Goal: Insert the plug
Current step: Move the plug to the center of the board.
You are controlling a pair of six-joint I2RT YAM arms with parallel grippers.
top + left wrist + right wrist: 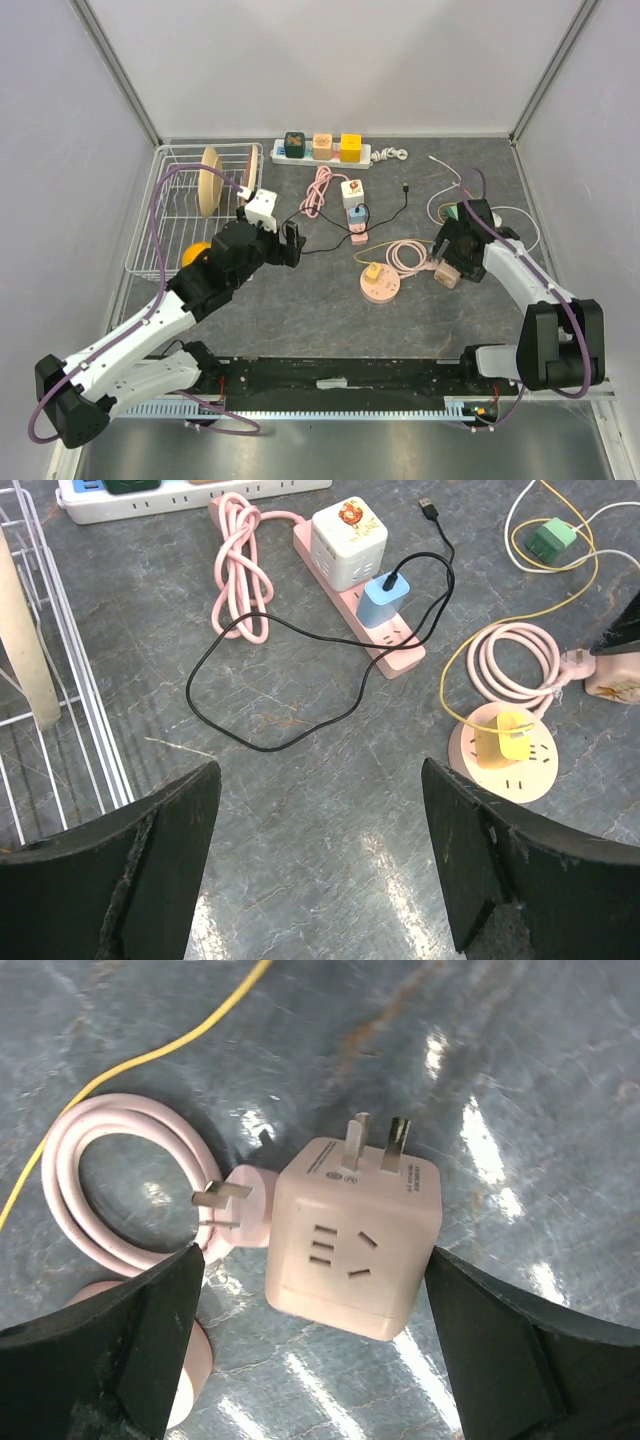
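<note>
Grey table [450, 320] has a far-left rack [160, 225] with an upright plate [211, 180] in it; left gripper [320, 860] gapes empty short of a black cable [262, 748], right gripper [315, 1350] gapes astride a pink cube [355, 1230].

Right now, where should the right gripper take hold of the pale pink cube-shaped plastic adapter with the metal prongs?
Probably straight down from above, the open right gripper closing on the two flat side faces of the pale pink cube adapter. Its metal prongs point away along the table, so they stay free.
</note>
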